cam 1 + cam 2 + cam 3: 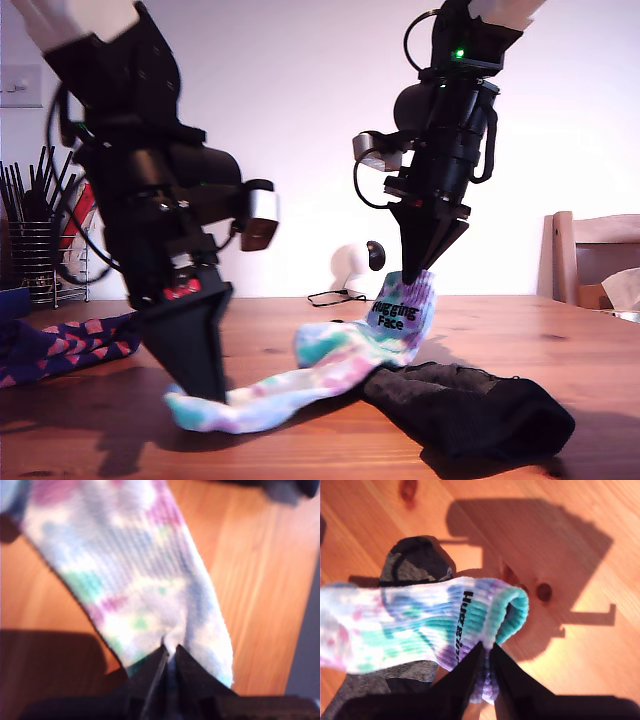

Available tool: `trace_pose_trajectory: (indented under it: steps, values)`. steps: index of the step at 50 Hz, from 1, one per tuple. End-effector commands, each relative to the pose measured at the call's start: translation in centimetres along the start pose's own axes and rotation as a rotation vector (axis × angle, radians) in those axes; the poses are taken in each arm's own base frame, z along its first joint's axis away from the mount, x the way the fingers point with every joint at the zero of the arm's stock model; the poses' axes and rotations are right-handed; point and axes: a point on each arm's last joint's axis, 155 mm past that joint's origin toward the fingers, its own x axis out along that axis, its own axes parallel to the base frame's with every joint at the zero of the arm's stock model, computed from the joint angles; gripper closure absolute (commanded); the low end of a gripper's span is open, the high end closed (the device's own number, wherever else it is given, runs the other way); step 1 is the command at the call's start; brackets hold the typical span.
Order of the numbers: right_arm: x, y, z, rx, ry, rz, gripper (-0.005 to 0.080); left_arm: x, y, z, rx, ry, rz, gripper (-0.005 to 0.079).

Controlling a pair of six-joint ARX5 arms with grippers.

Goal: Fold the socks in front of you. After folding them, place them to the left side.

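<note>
Grippers both clamp the tie-dye sock (330,360) — my first gripper (170,655) at its toe, my second gripper (487,652) lifting its cuff above the black sock (470,405).

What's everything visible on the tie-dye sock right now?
The tie-dye sock is soft ribbed knit in white, mint, pink and purple patches, with black lettering near its teal-lined cuff. It lies stretched along the wooden table. My second gripper pinches the cuff end and holds it lifted off the table; my first gripper pinches the opposite end, low at the table. Its middle sags onto the wood and overlaps the black sock.
</note>
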Motion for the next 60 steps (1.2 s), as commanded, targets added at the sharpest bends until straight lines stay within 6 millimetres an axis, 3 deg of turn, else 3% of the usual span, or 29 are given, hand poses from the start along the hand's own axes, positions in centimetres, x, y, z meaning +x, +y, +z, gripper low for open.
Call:
trace_pose_trajectory:
  steps: [1,13,27,31,38,44,52,55,59,60]
  values:
    - [0.9,-0.2,-0.5,0.006,0.016,0.011,0.0763,-1.4,-0.1,0.9,0.02,-0.046,0.032,0.0766]
    - [0.9,-0.2,-0.4,0.002,0.013,0.009,0.0763,-4.0,0.9,4.4,0.084,-0.179,0.12,0.0766]
    - [0.9,-0.3,-0.3,0.0,0.007,0.006,0.0763,-3.6,0.1,2.8,0.038,-0.117,0.084,0.0762]
    - [0.9,-0.3,-0.3,0.0,0.007,0.006,0.0763,-3.6,0.1,2.5,0.031,-0.11,0.08,0.0671]
    - [0.9,-0.3,-0.2,0.0,0.006,0.006,0.0763,-3.7,0.4,2.4,0.015,-0.106,0.091,0.0378]
    - [0.9,-0.3,-0.2,-0.001,0.005,0.005,0.0763,-3.8,1.5,1.6,-0.03,-0.07,0.147,0.0292]
    - [0.9,-0.3,-0.2,-0.001,0.003,0.004,0.0763,-4.0,2.2,2.5,-0.046,-0.104,0.177,0.0331]
    - [0.9,-0.3,-0.2,-0.001,0.003,0.004,0.0763,-4.1,2.4,3.4,-0.039,-0.142,0.183,0.0458]
    - [0.9,-0.3,-0.2,-0.001,0.002,0.004,0.0763,-4.4,2.4,5.2,0.006,-0.215,0.176,0.0765]
    - [0.9,-0.3,-0.2,-0.001,0.002,0.004,0.0763,-4.6,2.4,5.7,0.015,-0.237,0.175,0.0769]
